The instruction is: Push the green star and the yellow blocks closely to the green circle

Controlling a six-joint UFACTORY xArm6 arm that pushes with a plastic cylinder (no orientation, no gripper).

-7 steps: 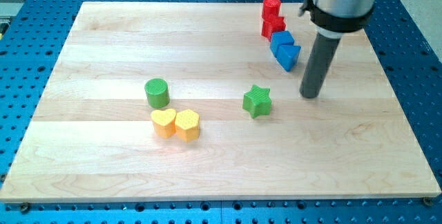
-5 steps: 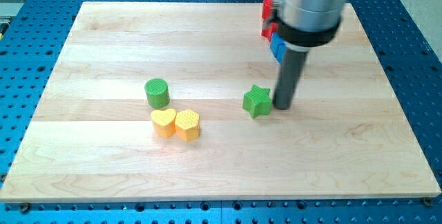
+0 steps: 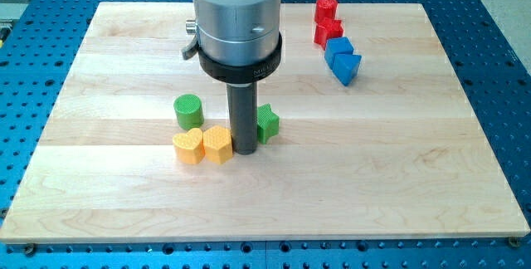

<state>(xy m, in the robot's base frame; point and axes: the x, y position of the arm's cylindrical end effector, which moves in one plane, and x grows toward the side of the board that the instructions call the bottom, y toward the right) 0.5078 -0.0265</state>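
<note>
My tip (image 3: 246, 150) has swept left, green star (image 3: 267, 123) touching its right, yellow hexagon block (image 3: 217, 144) its left; dark rod fitted.

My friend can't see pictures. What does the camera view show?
My tip stands between the green star and the yellow blocks, to the right of the green circle on a wooden board. Red blocks and blue blocks sit at the view's top right.

My tip (image 3: 246, 150) wedged between yellow hexagon (image 3: 218, 144), green star (image 3: 266, 123).
</note>
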